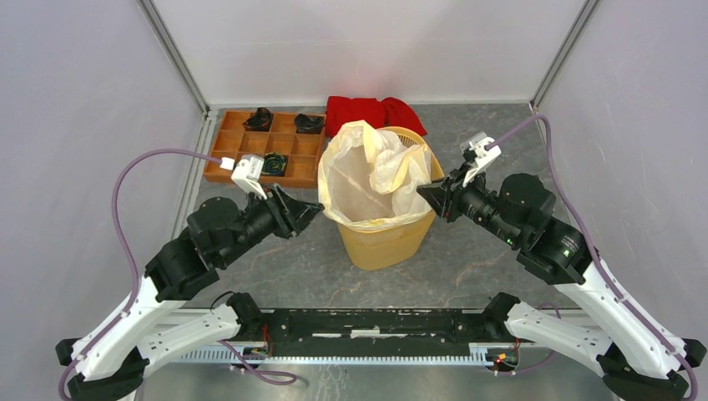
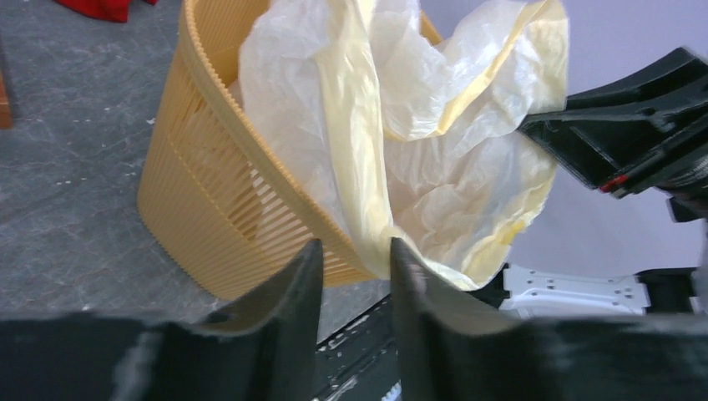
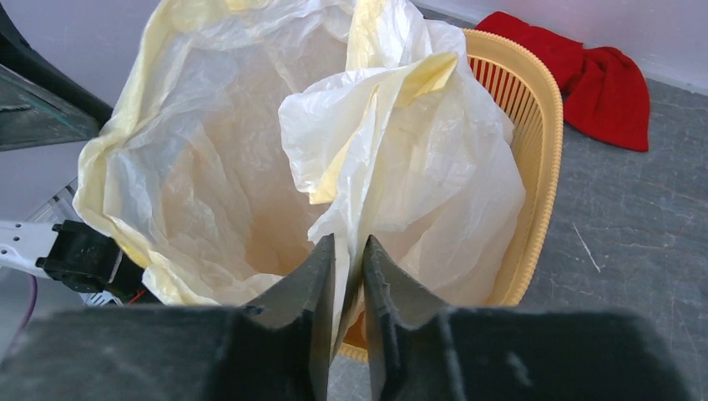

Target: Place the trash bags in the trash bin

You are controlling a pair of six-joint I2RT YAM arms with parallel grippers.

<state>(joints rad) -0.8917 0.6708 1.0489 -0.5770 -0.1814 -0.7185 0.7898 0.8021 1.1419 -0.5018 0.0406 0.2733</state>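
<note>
Pinching a fold of the trash bag (image 3: 392, 167) in the right gripper (image 3: 349, 251), fingers nearly closed with just the thin film in the gap. Nothing held over at the left gripper (image 2: 351, 255): narrow gap, moving just beside the near rim of the trash bin (image 2: 217, 209), with the bag edge right past the tips.

Looks mostly done tbh. Sitting inside the bin like a liner, draped over the rim on the left arm's side, but bunched up tall above the rim where it's pinched.

Could still go wrong easily though. Tugging up or sideways on that pinch might drag the whole bag back out, or tip what looks like a pretty light bin. Letting go too high probably just leaves it puffed above the rim. Slippery-looking film too, so might slide out of the pinch.

Further out: red cloth (image 1: 371, 113) behind the bin, wooden tray (image 1: 232, 125) back left with small dark items in three compartments.
</note>
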